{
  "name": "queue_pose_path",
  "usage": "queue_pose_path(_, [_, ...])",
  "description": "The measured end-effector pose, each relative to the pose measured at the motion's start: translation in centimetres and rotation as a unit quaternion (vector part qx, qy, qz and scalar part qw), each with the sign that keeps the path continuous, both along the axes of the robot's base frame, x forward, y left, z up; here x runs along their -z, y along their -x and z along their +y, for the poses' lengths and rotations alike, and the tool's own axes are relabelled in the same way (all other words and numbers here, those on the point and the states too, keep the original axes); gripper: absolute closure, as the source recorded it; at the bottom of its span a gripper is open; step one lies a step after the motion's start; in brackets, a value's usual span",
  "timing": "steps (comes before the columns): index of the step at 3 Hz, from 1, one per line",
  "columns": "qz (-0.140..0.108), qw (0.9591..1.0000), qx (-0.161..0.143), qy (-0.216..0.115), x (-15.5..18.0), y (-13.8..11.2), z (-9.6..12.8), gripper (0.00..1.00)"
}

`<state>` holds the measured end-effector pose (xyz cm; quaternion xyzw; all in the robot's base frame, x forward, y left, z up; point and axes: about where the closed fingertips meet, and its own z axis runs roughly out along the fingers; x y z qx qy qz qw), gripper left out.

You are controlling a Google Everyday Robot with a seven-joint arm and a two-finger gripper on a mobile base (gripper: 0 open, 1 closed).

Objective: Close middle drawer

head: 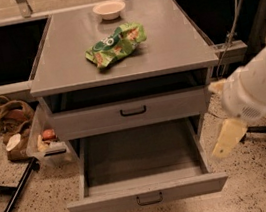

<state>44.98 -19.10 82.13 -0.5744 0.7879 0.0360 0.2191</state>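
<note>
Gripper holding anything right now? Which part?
Nothing. The gripper hangs free right of the open middle drawer, clear of its handle.

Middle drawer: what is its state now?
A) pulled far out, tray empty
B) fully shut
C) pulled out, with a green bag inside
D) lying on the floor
A: the middle drawer stands far out with a bare grey tray; the green snack bag lies on the cabinet top, and the gripper hangs to the drawer's right.
</note>
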Motion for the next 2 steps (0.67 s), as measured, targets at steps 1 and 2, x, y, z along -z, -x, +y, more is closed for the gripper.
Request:
queue_pose_path(1, [0.027,0.9991,0.011,-0.03,7.6,0.4,1.8,0.0])
queue_pose_path(2, [0.049,0.9971,0.008,-0.058,13.0,0.6,3.9,0.0])
